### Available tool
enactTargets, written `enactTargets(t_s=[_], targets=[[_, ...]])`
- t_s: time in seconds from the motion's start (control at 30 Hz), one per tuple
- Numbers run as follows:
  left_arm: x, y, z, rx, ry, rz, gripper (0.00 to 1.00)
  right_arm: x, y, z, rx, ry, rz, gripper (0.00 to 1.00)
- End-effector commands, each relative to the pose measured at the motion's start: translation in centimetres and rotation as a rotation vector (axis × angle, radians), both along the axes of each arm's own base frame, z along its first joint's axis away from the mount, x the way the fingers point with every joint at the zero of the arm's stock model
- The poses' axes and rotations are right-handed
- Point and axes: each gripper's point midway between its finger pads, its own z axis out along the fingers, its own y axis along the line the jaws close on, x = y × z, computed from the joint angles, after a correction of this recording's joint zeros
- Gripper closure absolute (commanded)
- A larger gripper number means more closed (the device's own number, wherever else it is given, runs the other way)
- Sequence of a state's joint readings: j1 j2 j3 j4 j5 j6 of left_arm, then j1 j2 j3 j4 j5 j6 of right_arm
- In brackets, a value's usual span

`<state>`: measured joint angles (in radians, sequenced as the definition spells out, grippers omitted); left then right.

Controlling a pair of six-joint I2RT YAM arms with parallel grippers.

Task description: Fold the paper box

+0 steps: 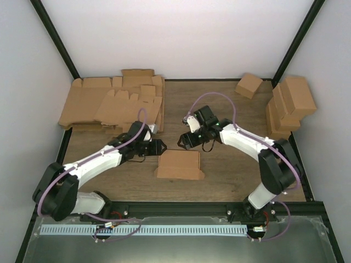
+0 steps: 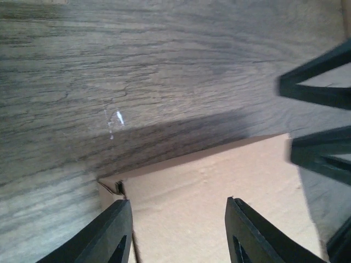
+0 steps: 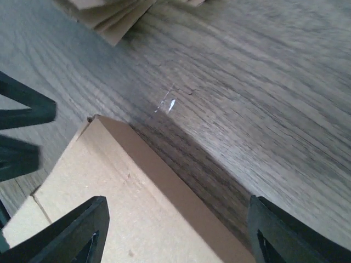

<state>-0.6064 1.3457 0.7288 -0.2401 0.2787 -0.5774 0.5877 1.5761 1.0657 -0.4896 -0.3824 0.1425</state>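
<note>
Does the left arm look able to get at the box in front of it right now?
Probably yes. The left claw hangs open right at the far edge of the box, with nothing between them. The right claw hovers apart, further along that edge.

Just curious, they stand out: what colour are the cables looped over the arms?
The cables are pale purple, clearest in the top view.

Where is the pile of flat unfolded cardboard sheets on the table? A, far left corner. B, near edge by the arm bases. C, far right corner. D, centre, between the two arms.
A: the flat cardboard sheets lie in the far left corner; folded boxes stack at the far right, and one partly folded box sits at the centre.
</note>
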Motion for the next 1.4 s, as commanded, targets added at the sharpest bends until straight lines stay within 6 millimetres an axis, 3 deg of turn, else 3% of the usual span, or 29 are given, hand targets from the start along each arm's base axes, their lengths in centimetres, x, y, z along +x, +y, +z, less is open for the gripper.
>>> enactTargets(t_s=[0.0, 0.1, 0.2, 0.33, 0.47, 0.7, 1.0, 1.2, 1.37], targets=[[-1.9, 0.1, 0.7, -0.054, 0.025, -0.03, 0.5, 0.9, 1.9, -0.4, 0.099, -0.013, 0.162, 0.28], [-3.5, 0.0, 0.5, -0.084, 0.068, -0.057, 0.46, 0.1, 1.8, -2.7, 0.098, 0.055, 0.172, 0.3], [-5.0, -0.3, 0.8, -0.121, 0.087, -0.095, 0.41, -0.4, 1.3, -4.2, 0.1, 0.084, 0.154, 0.39], [-5.9, 0.1, 2.1, -0.13, 0.073, -0.099, 0.36, -1.4, 1.7, -4.4, 0.166, 0.156, 0.15, 0.55], [-6.8, 0.6, 2.5, -0.129, 0.061, -0.114, 0.34, -2.6, 1.9, -4.5, 0.221, 0.199, 0.146, 0.57], [-8.2, 0.9, 2.6, -0.168, 0.066, -0.13, 0.33, -4.3, 0.4, -5.5, 0.232, 0.222, 0.091, 0.64], [-9.1, 0.3, 3.1, -0.208, 0.088, -0.178, 0.34, -4.2, -1.5, -7.3, 0.346, 0.329, 0.028, 0.76], [-8.9, -1.1, 6.4, -0.302, 0.045, -0.222, 0.34, -2.7, -2.4, -7.7, 0.455, 0.409, 0.002, 0.8], [-8.7, -1.6, 8.1, -0.353, 0.023, -0.232, 0.36, -1.3, -2.9, -8.1, 0.442, 0.409, -0.028, 0.8]])
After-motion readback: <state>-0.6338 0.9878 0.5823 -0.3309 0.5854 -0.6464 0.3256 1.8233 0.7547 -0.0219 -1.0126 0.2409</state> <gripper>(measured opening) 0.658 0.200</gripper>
